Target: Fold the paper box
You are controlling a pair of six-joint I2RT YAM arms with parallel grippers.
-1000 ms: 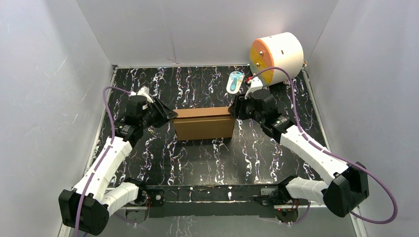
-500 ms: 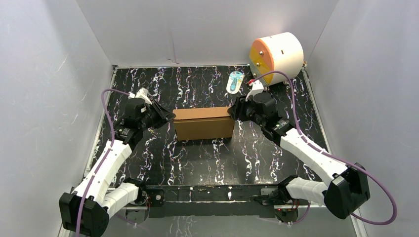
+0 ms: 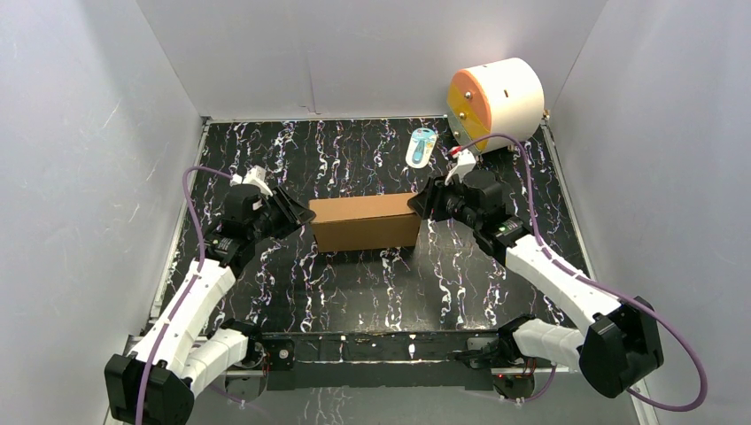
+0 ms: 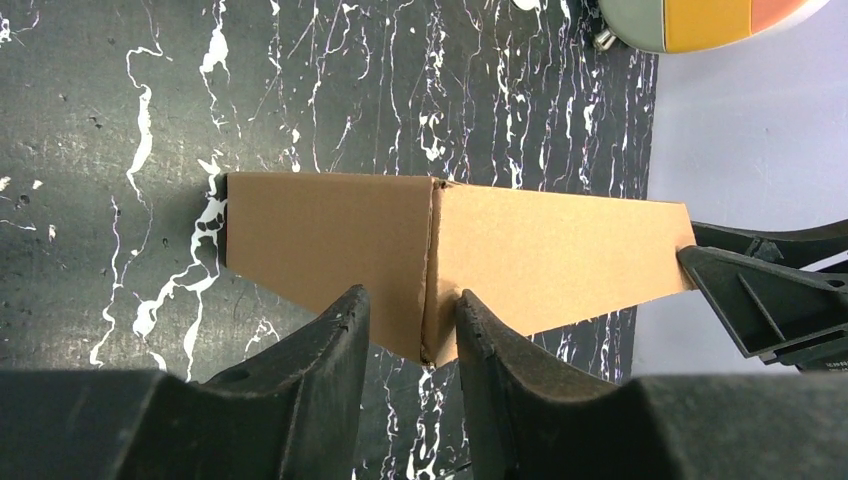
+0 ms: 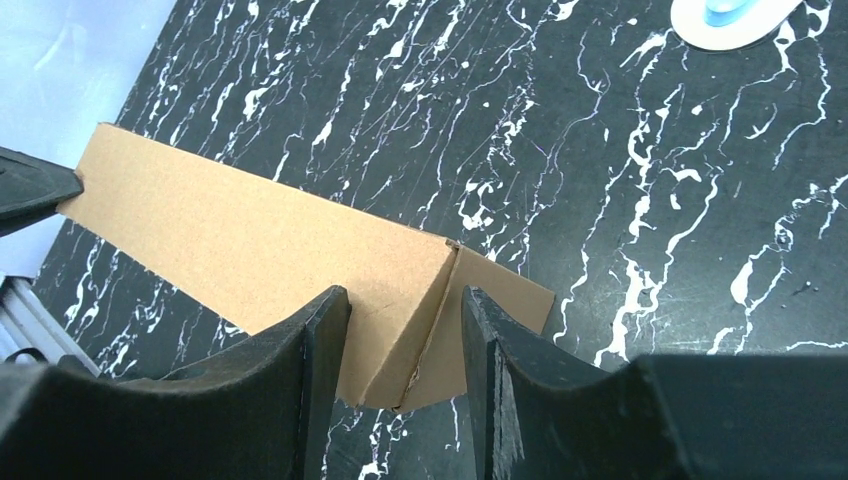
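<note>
Item: plain brown cardboard paper box [image 3: 365, 221], folded shut, lying lengthwise mid-way across the black, white-veined counter [image 3: 354, 150]. We note the left claw [image 4: 410, 298] and right claw [image 5: 403, 293], both parted, one at each box end.

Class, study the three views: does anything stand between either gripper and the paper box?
Nothing visible does. The left gripper and right gripper each straddle a corner edge at opposite ends of the paper box.
</note>
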